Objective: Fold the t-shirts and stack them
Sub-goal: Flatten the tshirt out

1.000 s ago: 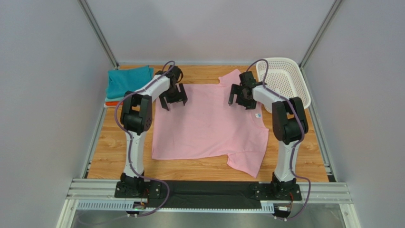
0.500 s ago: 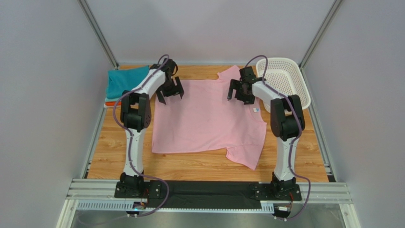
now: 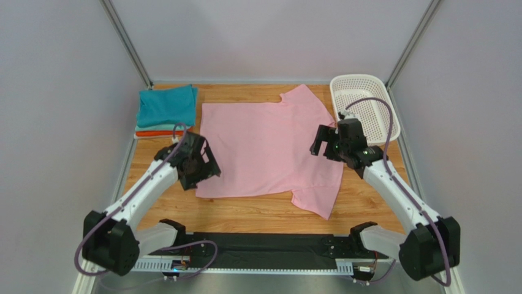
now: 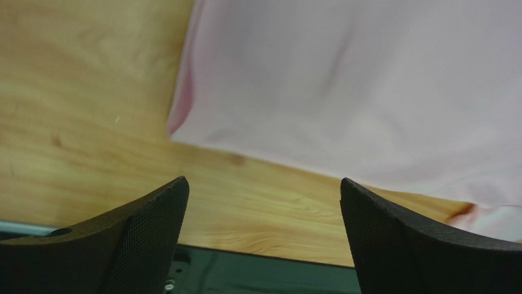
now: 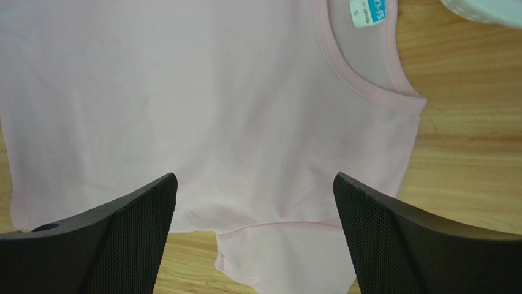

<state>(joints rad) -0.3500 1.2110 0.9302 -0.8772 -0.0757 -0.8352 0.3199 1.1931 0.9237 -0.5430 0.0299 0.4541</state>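
At the far left of the worktop [image 3: 257, 211], folded t-shirts [image 3: 166, 110] are already stacked. The left end effector [image 3: 202, 168], fingers apart and empty, hovers at the hem corner of the pink t-shirt [image 3: 269, 153], which lies flat and not yet folded. The right end effector [image 3: 325, 147], likewise apart, hovers near its collar.

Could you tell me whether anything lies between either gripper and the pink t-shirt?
Nothing visible does. The left gripper hangs open by the near-left corner of the pink t-shirt, the right gripper open above its collar side; both wrist views show only air between.

White arms [image 3: 144, 190], black joints [image 3: 113, 244], looping purple cables [image 3: 370, 100].
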